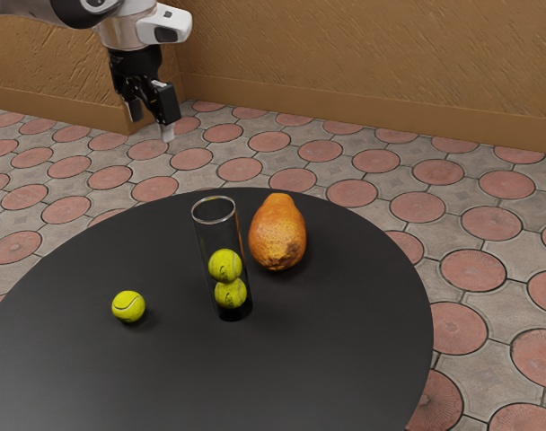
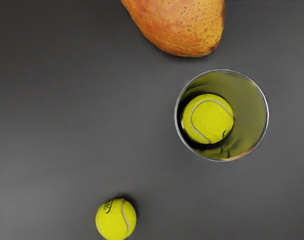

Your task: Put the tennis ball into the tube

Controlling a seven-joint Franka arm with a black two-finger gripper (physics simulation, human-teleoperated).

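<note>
Ball (image 1: 128, 306) lies loose on the worktop (image 1: 282, 368), toward the exterior view's left. Apart from it, the upright tube (image 1: 203, 238) holds two stacked balls (image 1: 225, 266). Just behind the tube is a papaya (image 1: 277, 235). Farthest, the end effector (image 1: 153, 126) hangs in the air, its fingers clearly parted, grasping nothing.

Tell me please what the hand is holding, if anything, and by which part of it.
Nothing is held: the hand is open, with nothing between its fingers. The loose ball rests on the table.
</note>
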